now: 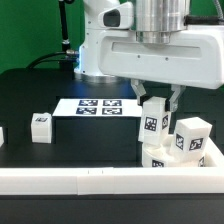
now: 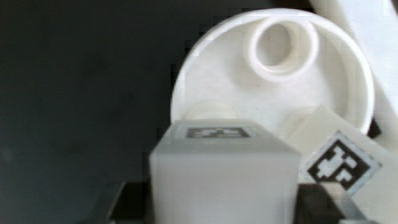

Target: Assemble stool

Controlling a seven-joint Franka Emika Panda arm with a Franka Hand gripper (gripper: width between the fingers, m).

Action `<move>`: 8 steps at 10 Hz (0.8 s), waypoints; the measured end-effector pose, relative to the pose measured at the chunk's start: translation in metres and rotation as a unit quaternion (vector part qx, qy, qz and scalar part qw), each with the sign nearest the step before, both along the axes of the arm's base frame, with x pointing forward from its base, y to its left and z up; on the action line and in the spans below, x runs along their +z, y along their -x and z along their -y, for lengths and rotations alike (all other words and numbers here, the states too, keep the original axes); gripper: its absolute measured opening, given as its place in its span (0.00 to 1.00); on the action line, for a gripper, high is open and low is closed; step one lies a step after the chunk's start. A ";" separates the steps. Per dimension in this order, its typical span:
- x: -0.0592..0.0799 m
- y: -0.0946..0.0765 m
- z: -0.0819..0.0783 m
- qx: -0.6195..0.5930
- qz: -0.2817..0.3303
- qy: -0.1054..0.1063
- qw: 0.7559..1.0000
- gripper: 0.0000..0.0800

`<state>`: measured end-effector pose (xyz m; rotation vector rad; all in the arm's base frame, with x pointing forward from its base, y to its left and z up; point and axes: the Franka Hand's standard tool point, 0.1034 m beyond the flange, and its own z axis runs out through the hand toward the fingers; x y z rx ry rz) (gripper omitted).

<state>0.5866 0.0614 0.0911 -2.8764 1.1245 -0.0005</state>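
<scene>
**At 4 o'clock, exterior view: leg held over seat, tight corner**

At 4 o'clock in the exterior view the gripper (image 1: 157, 112) is clamped on a tagged leg (image 1: 153, 126), with one finger on each side and the leg upright. The wrist view shows that leg low over the seat (image 2: 228, 70), which lies flat with one open hole (image 2: 285, 45) beyond it. Whether the leg's foot sits in a socket is hidden. A second leg (image 1: 192, 137) stands just beside the held one toward 3 o'clock, turned at an angle. A loose leg (image 1: 41, 125) sits at 9 o'clock, well apart. The marker board (image 1: 98, 105) lies at 10 o'clock from the gripper.

Risks (judgement):
- The 3 o'clock finger has little gap to the second leg, so any sideways move or jaw opening could knock it over.
- Pushing down off-centre could tip or slide the seat, and the leg may jam crooked.
- Letting go before the leg is seated would probably leave it toppling.

Room:
- The border bar (image 1: 100, 180) runs along 6 o'clock, near the seat, and turns up at 4 o'clock, so there is no exit that way.
- Bare black table (image 1: 60, 90) is open from 8 to 11 o'clock.
- Straight up looks like the safest way out.
</scene>
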 end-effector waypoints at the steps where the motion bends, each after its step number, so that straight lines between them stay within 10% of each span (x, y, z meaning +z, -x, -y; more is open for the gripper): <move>1: 0.000 0.000 -0.001 -0.032 -0.002 -0.003 0.999 0.42; 5: -0.001 -0.004 -0.002 -0.297 0.007 -0.056 0.953 0.42; 8: -0.001 -0.008 -0.001 -0.480 0.016 -0.110 0.871 0.42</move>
